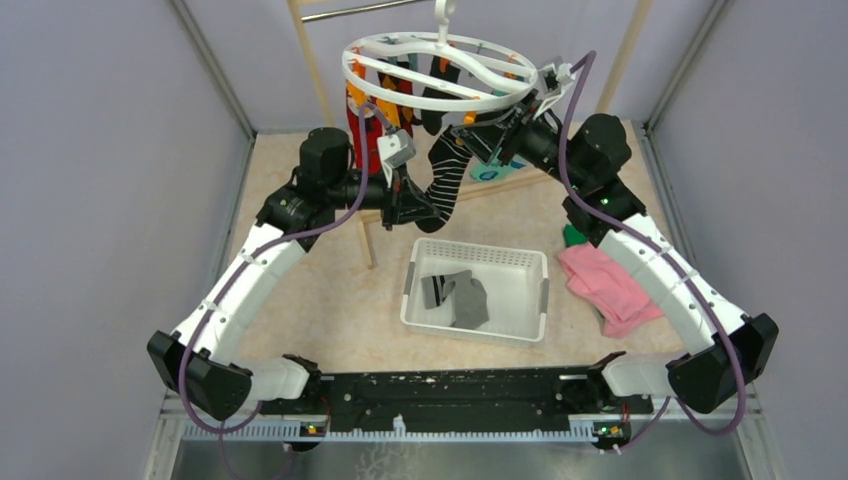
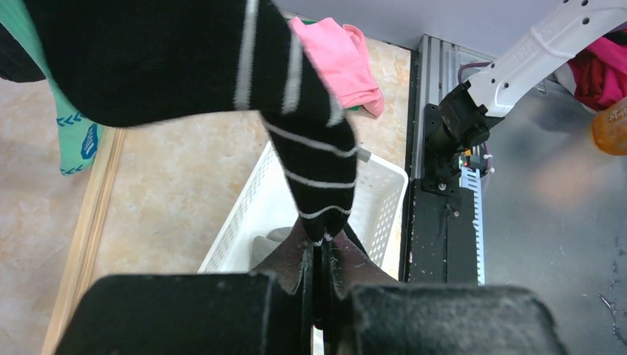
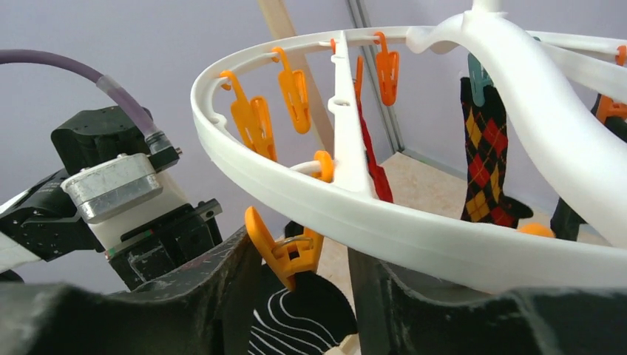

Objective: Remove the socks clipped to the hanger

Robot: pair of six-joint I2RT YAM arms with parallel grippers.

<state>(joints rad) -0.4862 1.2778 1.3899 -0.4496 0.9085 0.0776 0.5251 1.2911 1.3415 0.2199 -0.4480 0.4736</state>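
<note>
Smooth glossy white plastic hanger (image 3: pixel 414 231) — soft matt knit striped sock (image 2: pixel 148 59) — perforated plastic basket (image 1: pixel 478 256)

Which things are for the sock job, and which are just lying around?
For the job: hanger, striped sock in the left tool, argyle sock, orange clip, white basket.
Just lying about: pink cloth, green cloth.
</note>
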